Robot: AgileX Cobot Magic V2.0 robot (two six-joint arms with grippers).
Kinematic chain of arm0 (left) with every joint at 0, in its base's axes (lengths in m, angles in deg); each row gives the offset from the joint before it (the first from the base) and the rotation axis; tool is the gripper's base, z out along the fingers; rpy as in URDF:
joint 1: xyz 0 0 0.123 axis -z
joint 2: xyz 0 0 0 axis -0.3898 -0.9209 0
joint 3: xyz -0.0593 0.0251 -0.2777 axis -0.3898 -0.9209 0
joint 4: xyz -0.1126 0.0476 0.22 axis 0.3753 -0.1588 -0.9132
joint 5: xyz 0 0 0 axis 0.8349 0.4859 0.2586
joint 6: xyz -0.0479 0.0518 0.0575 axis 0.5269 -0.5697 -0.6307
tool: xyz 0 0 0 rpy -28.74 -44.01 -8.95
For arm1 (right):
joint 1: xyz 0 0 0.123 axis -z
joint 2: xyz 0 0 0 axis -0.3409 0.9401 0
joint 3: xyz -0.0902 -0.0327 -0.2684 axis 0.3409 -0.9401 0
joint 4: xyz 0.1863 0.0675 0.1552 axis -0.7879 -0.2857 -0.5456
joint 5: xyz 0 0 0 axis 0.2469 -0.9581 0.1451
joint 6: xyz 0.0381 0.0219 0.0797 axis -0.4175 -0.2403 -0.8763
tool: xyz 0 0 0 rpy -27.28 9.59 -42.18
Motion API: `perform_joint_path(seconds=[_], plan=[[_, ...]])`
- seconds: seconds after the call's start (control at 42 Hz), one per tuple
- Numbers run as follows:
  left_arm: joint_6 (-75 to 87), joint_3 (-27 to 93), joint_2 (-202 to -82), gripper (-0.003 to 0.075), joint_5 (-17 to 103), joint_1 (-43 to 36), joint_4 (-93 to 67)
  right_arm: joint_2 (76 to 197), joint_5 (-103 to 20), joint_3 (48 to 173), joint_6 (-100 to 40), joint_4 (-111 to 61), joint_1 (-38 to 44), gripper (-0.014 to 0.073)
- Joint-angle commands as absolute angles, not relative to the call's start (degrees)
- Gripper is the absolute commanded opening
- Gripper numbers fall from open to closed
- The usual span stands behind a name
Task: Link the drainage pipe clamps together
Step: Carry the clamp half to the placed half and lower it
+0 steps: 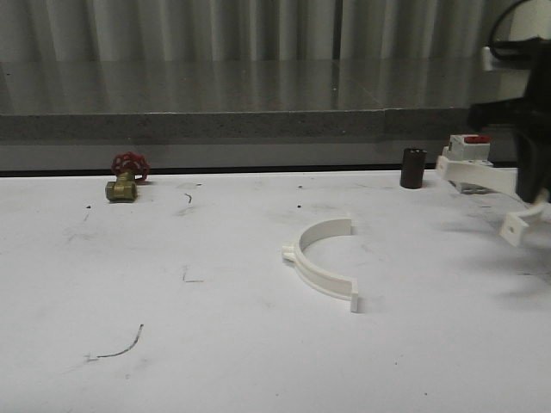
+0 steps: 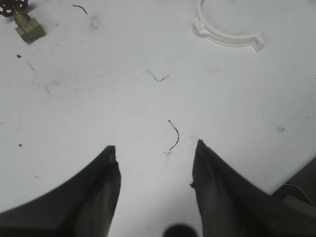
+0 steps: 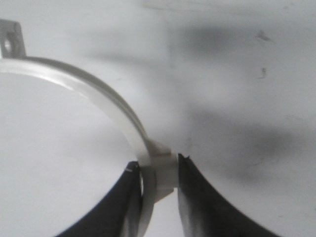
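One white half-ring drainage pipe clamp (image 1: 323,262) lies on the white table near the middle, its open side facing the back right; the same clamp (image 2: 224,30) shows in the left wrist view, far ahead of the fingers. My left gripper (image 2: 155,148) hovers open over bare table with nothing between its fingers. At the right edge of the front view my right gripper (image 1: 532,194) holds the second clamp (image 1: 491,185) lifted above the table. In the right wrist view the right gripper (image 3: 158,165) is shut on that clamp's (image 3: 89,86) band at its middle tab.
A brass valve with a red handwheel (image 1: 126,176) stands at the back left. A dark cylinder (image 1: 413,168) and a white boxy breaker with a red top (image 1: 469,151) stand at the back right. A grey ledge (image 1: 215,125) runs behind the table.
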State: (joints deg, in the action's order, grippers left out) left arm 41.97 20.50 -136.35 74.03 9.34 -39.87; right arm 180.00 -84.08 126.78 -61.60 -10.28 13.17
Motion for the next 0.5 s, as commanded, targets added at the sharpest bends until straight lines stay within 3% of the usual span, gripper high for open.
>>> perform_joint_path(seconds=[0.0, 0.238, 0.477], plan=[[42.1, 21.9, -136.1, 0.0336, 70.6, 9.3, -39.4, 175.9, -85.1, 129.7, -66.2, -10.0, 8.2, 0.0143], [42.1, 21.9, -136.1, 0.0336, 70.6, 9.3, -39.4, 177.3, -87.6, 133.1, -83.1, -1.6, -1.2, 0.0143], [42.1, 21.9, -136.1, 0.0336, 70.6, 9.3, -39.4, 180.7, -86.8, 133.1, -91.1, 0.6, -2.2, 0.0143]])
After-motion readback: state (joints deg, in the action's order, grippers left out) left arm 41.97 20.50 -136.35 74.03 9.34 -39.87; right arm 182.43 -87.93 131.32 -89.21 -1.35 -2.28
